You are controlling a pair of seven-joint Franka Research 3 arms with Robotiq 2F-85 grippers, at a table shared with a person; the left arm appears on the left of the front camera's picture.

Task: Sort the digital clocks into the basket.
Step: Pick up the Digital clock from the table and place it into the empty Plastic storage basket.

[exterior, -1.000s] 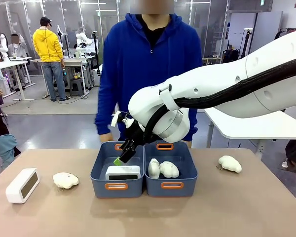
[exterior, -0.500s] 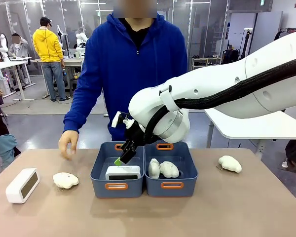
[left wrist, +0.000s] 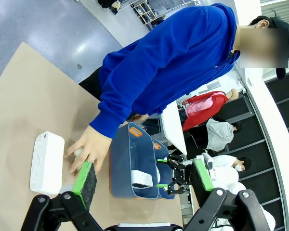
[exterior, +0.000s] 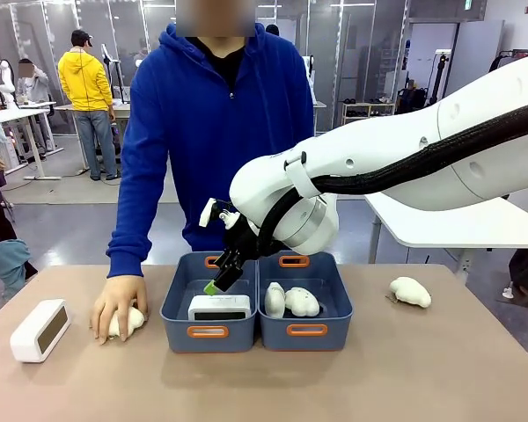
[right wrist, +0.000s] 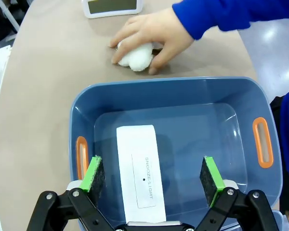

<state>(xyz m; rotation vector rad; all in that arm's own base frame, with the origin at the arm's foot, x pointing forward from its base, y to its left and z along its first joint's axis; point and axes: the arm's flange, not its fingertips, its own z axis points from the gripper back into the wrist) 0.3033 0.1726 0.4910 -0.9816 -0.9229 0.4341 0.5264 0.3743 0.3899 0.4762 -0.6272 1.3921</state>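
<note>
One digital clock (exterior: 219, 307) lies screen-forward in the left blue-grey basket (exterior: 178, 297); from above, its white top (right wrist: 138, 172) reads "SNOOZE/LIGHT". My right gripper (exterior: 218, 277) hangs open just above it, its green pads (right wrist: 94, 172) apart either side of the clock, holding nothing. The second clock (exterior: 40, 330) rests on the table at far left, and appears as a white block (left wrist: 46, 162) ahead of my left gripper (left wrist: 143, 174), which is open and empty.
The person's hand (exterior: 117, 307) covers a white lumpy item (right wrist: 135, 57) between the loose clock and the baskets. The right basket (exterior: 336, 301) holds two lumpy items (exterior: 290, 301). A third lumpy item (exterior: 410, 291) lies at the right.
The person leaned in, and their hand came down onto the white lumpy item left of the baskets. My right gripper has stayed put above the basket.
</note>
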